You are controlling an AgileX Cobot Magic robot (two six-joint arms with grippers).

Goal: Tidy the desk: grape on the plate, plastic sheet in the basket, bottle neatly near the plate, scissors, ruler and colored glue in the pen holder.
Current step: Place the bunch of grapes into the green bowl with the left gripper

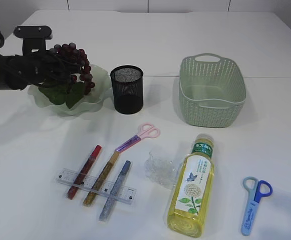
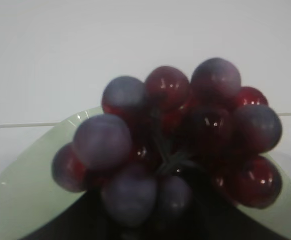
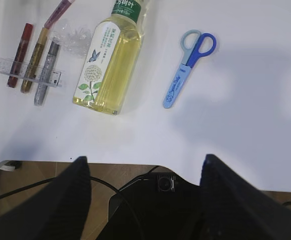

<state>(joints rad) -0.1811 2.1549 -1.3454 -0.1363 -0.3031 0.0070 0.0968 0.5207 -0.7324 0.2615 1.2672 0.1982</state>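
Left gripper (image 1: 60,65) was over the plate (image 1: 97,92), with the grape bunch (image 1: 75,62) right at its tip above the bunch's green leaves. In the left wrist view the grapes (image 2: 175,145) filled the frame with the pale green plate rim (image 2: 25,185) behind them; I couldn't see the jaws there, so I couldn't tell whether they were gripping the bunch or letting go. My call: grapes were at the plate, placement nearly done.

Handling guess: the bunch looked light, glossy and lumpy, so slippery on single berries; I'd take it by the stem core, not a berry.

Right gripper (image 3: 145,200) was parked off the table edge, jaws wide apart, nothing between them.

Still loose on the table: bottle (image 1: 193,187) lying on its side, full-looking so probably heavy and prone to roll, grab mid-body. Plastic sheet (image 1: 160,170) crumpled just beside it, flimsy, pinch anywhere. Pink scissors (image 1: 140,137), blue scissors (image 1: 253,202), clear ruler (image 1: 96,186) on top of three glue pens (image 1: 102,177). Ruler flat and thin, hard to lift. Pen holder (image 1: 127,89) and basket (image 1: 211,91) stood upright.
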